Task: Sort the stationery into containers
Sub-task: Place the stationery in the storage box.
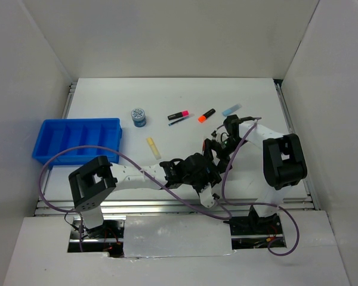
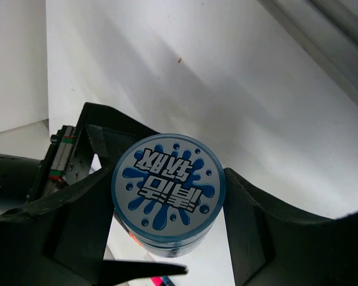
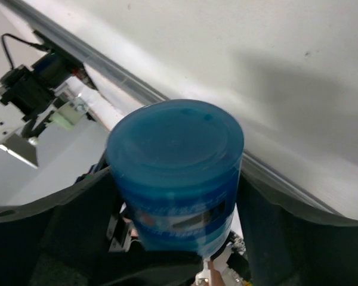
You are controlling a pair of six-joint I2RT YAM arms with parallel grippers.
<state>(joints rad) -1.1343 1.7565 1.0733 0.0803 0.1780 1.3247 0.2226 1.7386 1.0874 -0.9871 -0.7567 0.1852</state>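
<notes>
Left end effector [image 2: 164, 176], right end effector [image 3: 176, 199]: left clamped on roll [image 2: 167, 190], right opening around it | arms bent inward, meeting

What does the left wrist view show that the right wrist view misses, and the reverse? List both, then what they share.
Left wrist only: the roll's printed end, white with blue splashes and lettering.
Right wrist only: a plain blue end and the side wall of the roll, plus a black cabled part at the upper left.
Both: a round blue roll between that gripper's own dark fingers, with a white surface behind it.
</notes>
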